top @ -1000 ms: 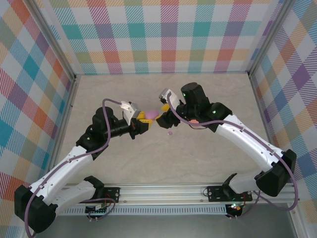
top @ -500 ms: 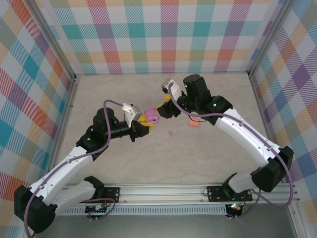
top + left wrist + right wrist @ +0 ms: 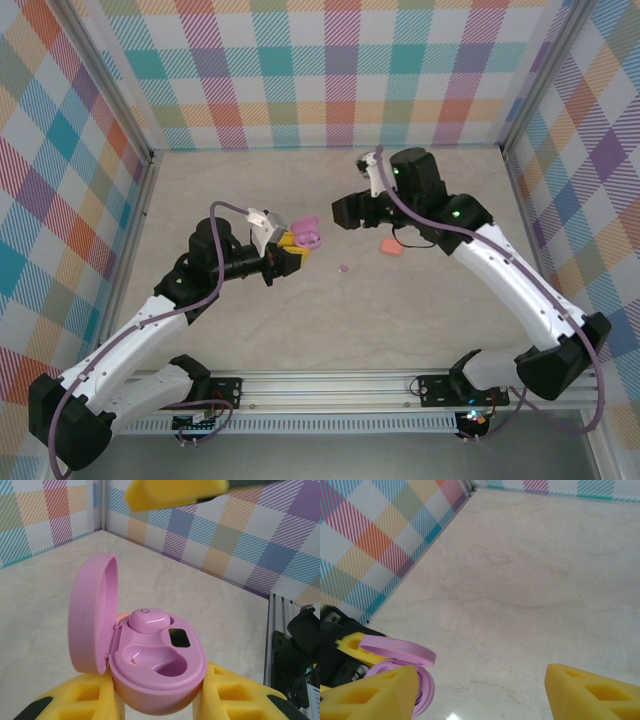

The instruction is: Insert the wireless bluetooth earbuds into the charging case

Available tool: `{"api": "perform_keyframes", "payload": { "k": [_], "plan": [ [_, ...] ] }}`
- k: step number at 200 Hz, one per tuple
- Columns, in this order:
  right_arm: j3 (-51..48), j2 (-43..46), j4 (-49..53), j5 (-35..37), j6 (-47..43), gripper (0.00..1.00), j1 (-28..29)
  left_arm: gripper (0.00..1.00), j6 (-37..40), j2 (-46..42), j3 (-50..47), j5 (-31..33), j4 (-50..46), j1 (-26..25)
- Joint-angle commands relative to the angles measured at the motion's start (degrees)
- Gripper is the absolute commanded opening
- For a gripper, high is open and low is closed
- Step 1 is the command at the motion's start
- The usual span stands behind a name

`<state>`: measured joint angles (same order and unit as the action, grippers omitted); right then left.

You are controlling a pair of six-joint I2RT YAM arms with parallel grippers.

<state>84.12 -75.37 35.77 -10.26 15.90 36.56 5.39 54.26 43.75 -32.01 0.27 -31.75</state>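
My left gripper (image 3: 291, 256) is shut on the pink charging case (image 3: 308, 237), which it holds well above the table with the lid swung open. In the left wrist view the case (image 3: 159, 667) sits between my yellow fingers (image 3: 235, 695). One pink earbud (image 3: 148, 620) is seated in the far socket, and the near socket is hollow. A second tiny pink earbud (image 3: 344, 268) lies on the table right of the case. My right gripper (image 3: 342, 212) hangs open and apart from the case, up and to its right, with nothing between its fingers (image 3: 592, 690). The case (image 3: 402, 667) shows at the lower left of the right wrist view.
A salmon-orange rounded piece (image 3: 391, 247) lies on the table under the right arm's wrist. Checked walls close in the pale table (image 3: 300, 330) on the left, back and right. A metal rail (image 3: 330, 385) with both arm bases runs along the near edge.
My right gripper has drawn back from the case, up and to the right, and its jaws have widened. The left gripper and case have barely moved.
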Motion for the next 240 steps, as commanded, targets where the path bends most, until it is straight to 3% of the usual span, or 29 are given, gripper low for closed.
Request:
{"api": "perform_keyframes", "payload": {
  "k": [1,26,50,102,123,161,240],
  "plan": [
    [-0.79,3.45,3.3,2.53,9.5,0.67,-0.34,0.13,0.02,-1.44,-0.58,0.61,1.29,-0.19],
    [-5.94,5.88,5.28,7.33,14.45,0.64,-1.21,0.13,-0.04,-1.64,-0.85,0.98,1.36,-0.19],
    [-13.63,5.49,4.22,7.55,20.04,0.54,-2.98,0.13,-0.11,-1.85,-1.23,0.98,1.45,-0.23],
    [-23.64,-5.49,-9.76,-1.11,31.99,0.38,-2.95,0.13,0.11,-2.39,-1.3,0.81,0.98,-0.19],
    [-24.7,-10.78,-13.48,-2.2,34.73,0.38,-1.75,0.13,0.31,-2.9,-1.21,0.88,0.47,-0.23],
    [-25.19,-18.02,-16.55,-2.3,37.7,0.49,0.07,0.13,0.5,-4.06,-1.3,1.07,-0.49,-0.23],
    [-24.37,-27.2,-19.89,-0.91,39.84,0.52,0.89,0.13,0.59,-4.88,-1.3,1.48,-1.31,-0.16]
  ]
}}
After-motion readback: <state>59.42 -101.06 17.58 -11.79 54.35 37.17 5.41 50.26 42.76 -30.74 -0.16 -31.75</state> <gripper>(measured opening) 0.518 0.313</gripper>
